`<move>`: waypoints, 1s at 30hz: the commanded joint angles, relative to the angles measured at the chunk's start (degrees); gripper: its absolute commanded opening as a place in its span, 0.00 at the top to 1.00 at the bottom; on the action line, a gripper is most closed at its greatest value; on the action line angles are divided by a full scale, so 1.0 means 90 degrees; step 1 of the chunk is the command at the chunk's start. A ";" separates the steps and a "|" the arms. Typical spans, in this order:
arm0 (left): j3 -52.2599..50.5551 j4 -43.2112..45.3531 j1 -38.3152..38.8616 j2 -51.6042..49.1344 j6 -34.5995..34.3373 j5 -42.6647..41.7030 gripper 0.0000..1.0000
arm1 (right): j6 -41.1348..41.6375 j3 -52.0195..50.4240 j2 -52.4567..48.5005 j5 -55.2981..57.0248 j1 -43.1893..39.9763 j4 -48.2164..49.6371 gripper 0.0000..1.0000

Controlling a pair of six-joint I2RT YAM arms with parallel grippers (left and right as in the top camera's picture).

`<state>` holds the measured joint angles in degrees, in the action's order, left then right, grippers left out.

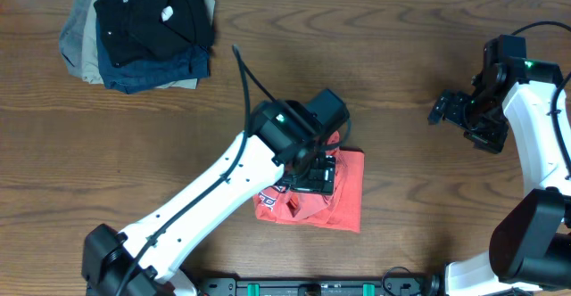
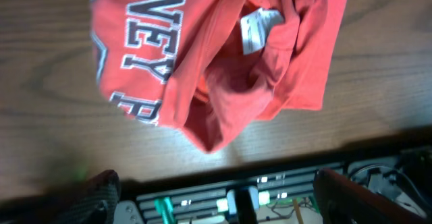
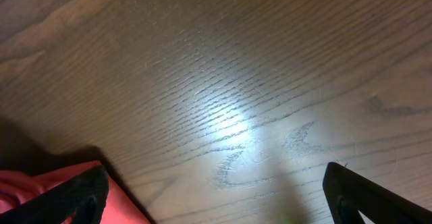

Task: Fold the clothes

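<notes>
Folded shirt at lower centre, left gripper above it, jaws wide apart, right gripper at right, also spread

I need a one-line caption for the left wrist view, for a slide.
Roughly folded coral-red T-shirt on the wooden table, white neck label showing, left jaws open above it.

Robotics lab bench, wood-grain table, white left arm and right arm mounted at near edge, black equipment rail alongside.
</notes>
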<state>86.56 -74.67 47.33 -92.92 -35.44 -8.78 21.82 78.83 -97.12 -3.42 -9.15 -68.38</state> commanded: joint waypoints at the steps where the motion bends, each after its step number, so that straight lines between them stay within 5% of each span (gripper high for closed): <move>1: -0.0454 0.0333 0.0121 -0.0287 0.0124 -0.0002 0.07 | -0.0078 0.0085 -0.0032 -0.0024 -0.0024 -0.0015 0.01; 10: -0.1061 0.1382 0.0294 -0.1324 0.0180 -0.0143 0.16 | -0.0078 0.0085 -0.0032 -0.0024 -0.0024 -0.0015 0.01; 13: -0.1061 0.1552 0.0381 -0.1440 0.0175 -0.0146 0.41 | -0.0075 0.0085 -0.0032 -0.0024 -0.0024 -0.0015 0.01; 16: -0.1022 0.1600 0.0520 -0.1430 0.0175 -0.0146 0.80 | -0.0078 0.0085 -0.0032 -0.0022 -0.0024 -0.0015 0.01; 18: -0.0959 0.1574 0.0627 -0.1394 0.0175 -0.0146 0.91 | -0.0078 0.0085 -0.0032 -0.0024 -0.0022 -0.0015 0.01; 25: -0.0758 0.1566 0.1115 -0.1061 0.0136 -0.0143 0.93 | -0.0078 0.0085 -0.0032 -0.0022 -0.0024 -0.0015 0.01; 30: -0.0758 0.1520 0.1309 -0.0952 -0.0022 -0.0141 0.74 | -0.0078 0.0085 -0.0032 -0.0024 -0.0024 -0.0015 0.01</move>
<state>78.06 -60.51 58.52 -102.98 -34.89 -10.24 21.80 78.83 -97.12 -3.42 -9.15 -68.38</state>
